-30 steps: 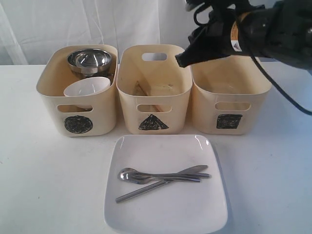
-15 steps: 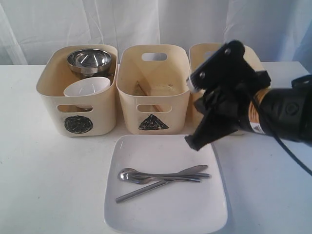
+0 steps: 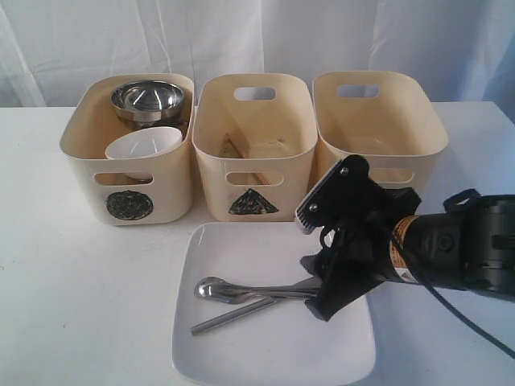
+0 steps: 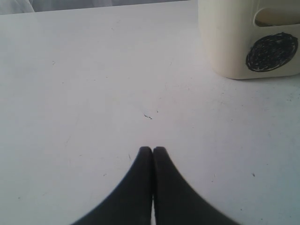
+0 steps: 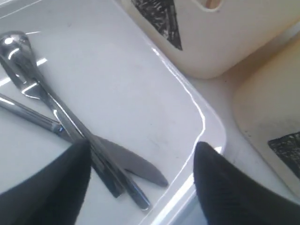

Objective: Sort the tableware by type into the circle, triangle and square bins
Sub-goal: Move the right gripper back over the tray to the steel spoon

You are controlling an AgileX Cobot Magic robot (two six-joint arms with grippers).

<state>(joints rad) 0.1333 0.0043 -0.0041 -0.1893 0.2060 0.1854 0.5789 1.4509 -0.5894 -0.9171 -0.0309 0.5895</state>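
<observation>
The right gripper (image 5: 140, 157) is seen with its jaws spread wide and nothing clamped between them. The ends of the steel cutlery (image 5: 70, 126) lie in the gap between its fingers (image 5: 51, 187). Whether the fingertips touch anything cannot be told. The cutlery is crossed in a loose bundle on the white square plate (image 3: 201, 354), whose corner lies just beyond the jaws.

Beyond the plate from these jaws, three tubs are lined up on the table (image 3: 48, 281). Nearest stands the triangle bin (image 3: 253, 173), in which wooden chopsticks (image 3: 232, 145) are leaned. Just beside it is the square bin (image 3: 378, 121), its front partly hidden by the arm. Farthest stands the circle bin (image 3: 129, 173), where a small white bowl (image 3: 143, 149) and a steel bowl (image 3: 147, 96) are held.

The left gripper (image 4: 152, 152) is pressed shut on nothing above bare table, the circle bin's mark being a little ahead and to one side.
</observation>
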